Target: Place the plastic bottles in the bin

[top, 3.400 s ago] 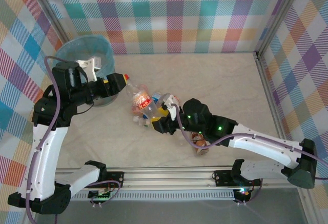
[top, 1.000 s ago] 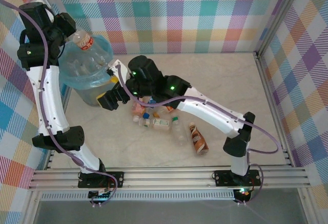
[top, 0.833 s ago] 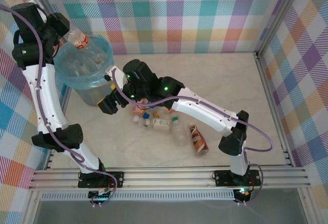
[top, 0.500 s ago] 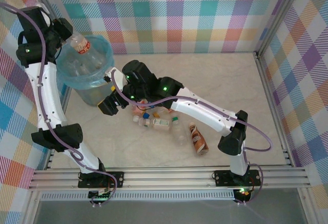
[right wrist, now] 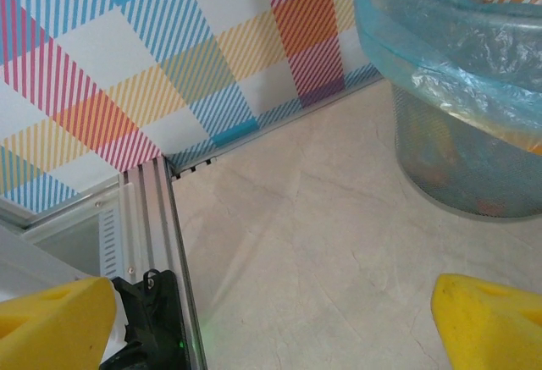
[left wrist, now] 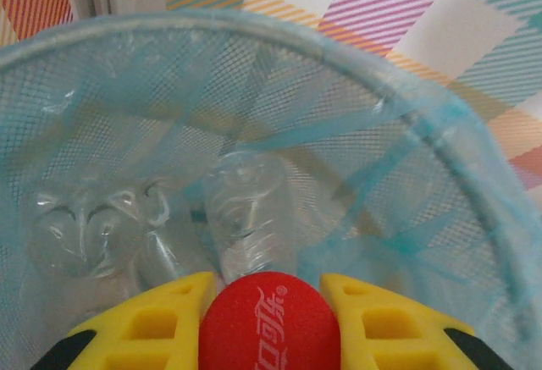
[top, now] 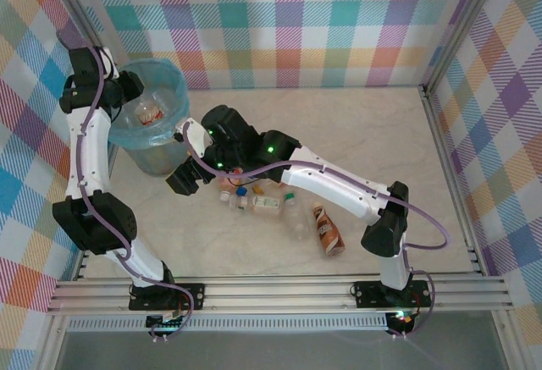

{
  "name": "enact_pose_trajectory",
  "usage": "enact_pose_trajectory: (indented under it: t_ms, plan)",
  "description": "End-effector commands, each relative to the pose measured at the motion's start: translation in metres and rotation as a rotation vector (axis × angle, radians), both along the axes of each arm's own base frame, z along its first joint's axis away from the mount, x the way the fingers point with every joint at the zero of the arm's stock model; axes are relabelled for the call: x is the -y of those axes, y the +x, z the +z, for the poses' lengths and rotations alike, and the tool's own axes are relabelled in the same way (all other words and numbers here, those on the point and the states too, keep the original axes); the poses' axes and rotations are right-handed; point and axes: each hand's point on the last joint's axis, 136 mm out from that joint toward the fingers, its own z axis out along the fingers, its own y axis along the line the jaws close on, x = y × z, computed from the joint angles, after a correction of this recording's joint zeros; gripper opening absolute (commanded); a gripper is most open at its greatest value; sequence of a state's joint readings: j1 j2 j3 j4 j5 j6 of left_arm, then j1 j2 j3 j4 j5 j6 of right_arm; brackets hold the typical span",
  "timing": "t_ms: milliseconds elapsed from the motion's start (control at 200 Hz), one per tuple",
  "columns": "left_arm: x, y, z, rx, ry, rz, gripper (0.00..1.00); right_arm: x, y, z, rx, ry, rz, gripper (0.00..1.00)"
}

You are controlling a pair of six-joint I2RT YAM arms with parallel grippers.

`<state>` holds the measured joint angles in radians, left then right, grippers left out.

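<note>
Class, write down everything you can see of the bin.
The bin is round, with a grey mesh wall, lined by a translucent light blue bag folded over its rim. It stands upright on the pale table in the far left corner, by the checked wall. Clear bottles lie inside. The left end effector holds a red-labelled bottle at its mouth.

round grey-blue mesh bin (top: 154, 157) lined in light blue plastic, upright at the far left, red-label bottle (top: 150, 114) in its mouth, clear bottles (left wrist: 246, 218) down inside, small cluster of bottles (top: 267, 203) lying just beside it, brown bottle (top: 327, 230) on its side nearby
</note>
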<state>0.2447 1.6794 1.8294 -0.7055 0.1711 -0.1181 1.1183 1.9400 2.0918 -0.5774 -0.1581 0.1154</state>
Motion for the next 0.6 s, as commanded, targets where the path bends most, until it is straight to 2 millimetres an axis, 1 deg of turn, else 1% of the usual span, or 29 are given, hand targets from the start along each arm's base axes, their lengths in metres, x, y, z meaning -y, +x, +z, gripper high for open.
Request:
enact_pose_trajectory:
  t_ms: [0,70,130,195,225,295,360,460,520,595]
  plan:
    - [0.005,-0.008,-0.014,-0.04,0.033,-0.042,0.08,0.011,-0.002,0.012,0.017,0.009,-0.006,0.95]
    - [0.004,-0.007,-0.029,-0.077,0.043,-0.052,0.12,0.011,-0.003,0.011,0.015,0.007,-0.007,0.95]
    - [0.003,-0.006,-0.042,-0.108,0.045,-0.055,0.19,0.011,-0.002,0.012,0.013,0.008,-0.007,0.95]
    - [0.002,-0.006,-0.052,-0.133,0.045,-0.059,0.24,0.011,-0.002,0.012,0.011,0.008,-0.008,0.95]
    - [0.003,-0.005,-0.055,-0.138,0.04,-0.062,0.28,0.012,-0.003,0.011,0.01,0.005,-0.008,0.95]
    - [0.006,-0.004,-0.058,-0.144,0.025,-0.072,0.41,0.012,-0.003,0.012,0.01,0.004,-0.008,0.95]
    - [0.008,-0.004,-0.053,-0.135,0.01,-0.076,0.5,0.013,-0.003,0.012,0.009,0.002,-0.011,0.95]
    - [0.01,-0.005,-0.037,-0.098,-0.003,-0.073,0.6,0.014,-0.004,0.013,0.011,0.003,-0.009,0.95]
    - [0.011,-0.007,-0.023,-0.068,-0.007,-0.067,0.63,0.015,-0.004,0.016,0.015,0.007,-0.01,0.95]
    - [0.016,-0.01,-0.003,-0.013,-0.021,-0.073,0.64,0.016,-0.004,0.018,0.017,0.01,-0.012,0.94]
